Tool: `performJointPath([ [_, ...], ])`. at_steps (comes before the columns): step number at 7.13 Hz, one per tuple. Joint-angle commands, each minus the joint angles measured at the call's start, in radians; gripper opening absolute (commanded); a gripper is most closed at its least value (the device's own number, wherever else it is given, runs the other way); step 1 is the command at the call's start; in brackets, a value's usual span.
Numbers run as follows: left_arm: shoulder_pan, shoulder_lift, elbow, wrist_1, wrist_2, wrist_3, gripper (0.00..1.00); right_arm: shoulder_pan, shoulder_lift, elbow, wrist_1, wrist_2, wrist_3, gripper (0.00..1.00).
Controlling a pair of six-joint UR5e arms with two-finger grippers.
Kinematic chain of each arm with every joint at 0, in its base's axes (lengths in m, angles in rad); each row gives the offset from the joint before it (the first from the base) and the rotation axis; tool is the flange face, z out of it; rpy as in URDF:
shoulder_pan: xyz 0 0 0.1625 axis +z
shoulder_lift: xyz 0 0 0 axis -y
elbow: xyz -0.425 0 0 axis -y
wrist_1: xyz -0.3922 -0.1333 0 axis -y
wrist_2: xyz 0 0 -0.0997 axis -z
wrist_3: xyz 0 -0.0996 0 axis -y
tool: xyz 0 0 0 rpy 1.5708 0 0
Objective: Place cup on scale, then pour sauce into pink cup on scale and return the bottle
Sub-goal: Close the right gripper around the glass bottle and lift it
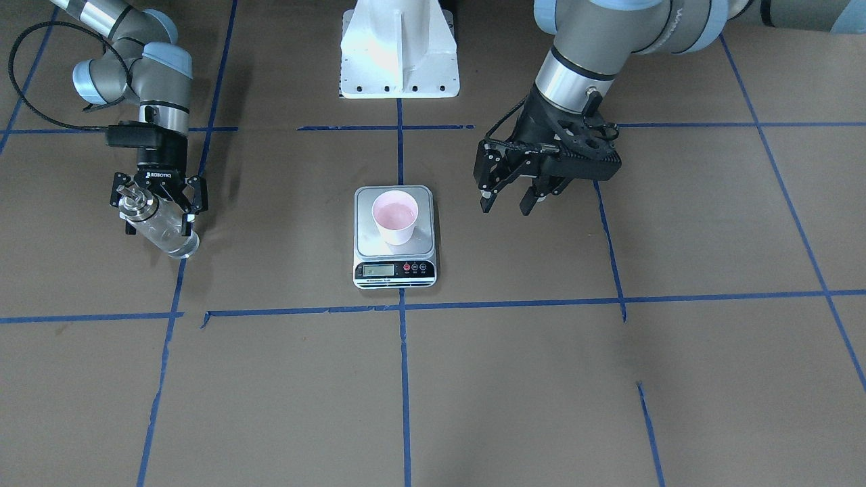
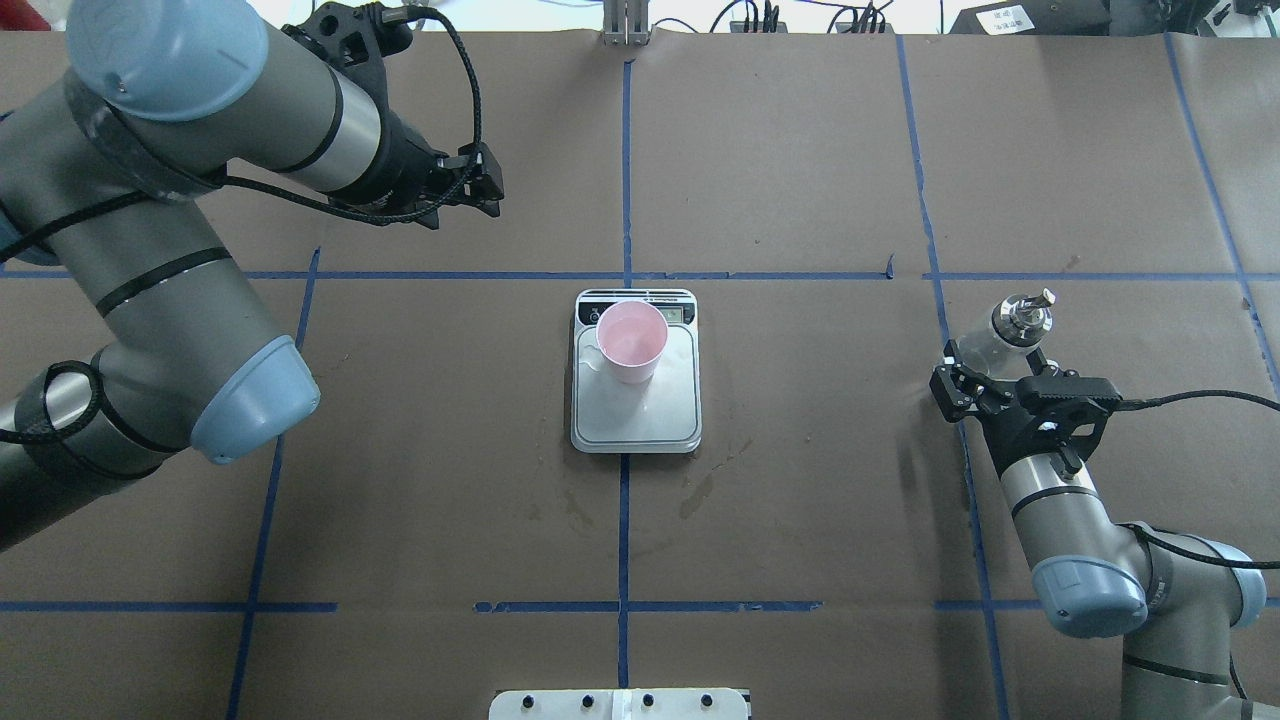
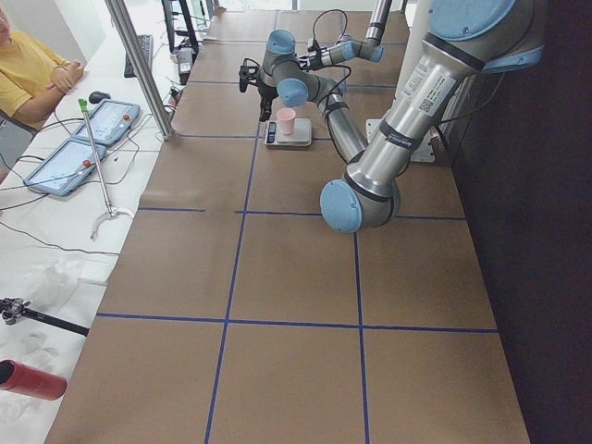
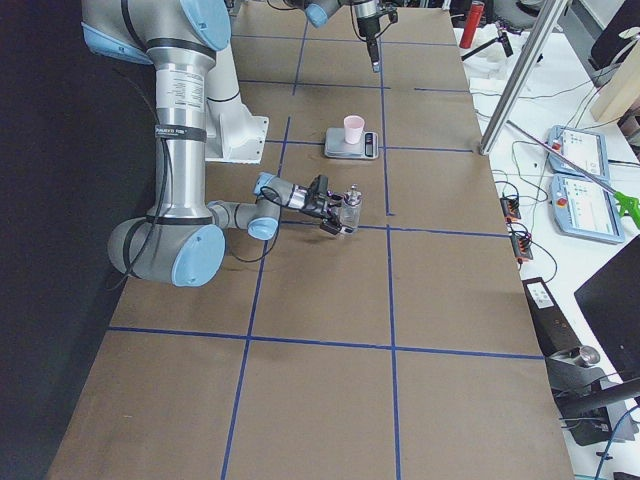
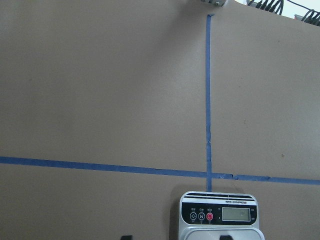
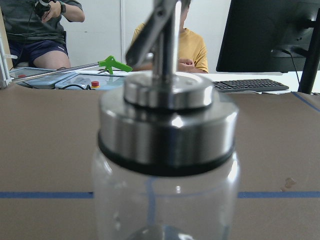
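The cup [image 1: 395,216], white outside and pale pink inside, stands upright on the scale [image 1: 394,269] at the table's middle; it also shows in the overhead view [image 2: 632,340] on the scale's platform [image 2: 640,420]. My right gripper [image 1: 159,226] is low at the table, shut on the clear glass bottle [image 1: 166,230], which is upright with its base at the table. The bottle's metal collar and spout fill the right wrist view [image 6: 167,150]. My left gripper [image 1: 506,203] is open and empty, raised beside the scale, well apart from the cup. The left wrist view shows mostly brown paper and blue tape, with the scale's display strip [image 5: 220,215] at the bottom edge.
The robot's white base [image 1: 399,54] stands behind the scale. Blue tape lines cross the brown paper. Faint stains [image 2: 700,490] lie on the paper on the robot's side of the scale. Operators, tablets [image 3: 69,157] and a metal post stand beyond the far edge.
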Motion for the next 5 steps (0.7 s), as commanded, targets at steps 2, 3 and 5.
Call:
performJointPath([
  [2, 0.000, 0.002, -0.007, 0.001, 0.000, -0.002, 0.66, 0.017, 0.032, -0.029, 0.001, 0.011, -0.008, 1.00],
  [3, 0.000, 0.002, -0.009, 0.001, 0.000, -0.005, 0.66, 0.025, 0.032, -0.029, 0.003, 0.017, -0.018, 0.68],
  [5, 0.000, 0.002, -0.019, 0.004, -0.002, -0.008, 0.67, 0.039, 0.073, -0.026, 0.003, 0.026, -0.078, 0.00],
])
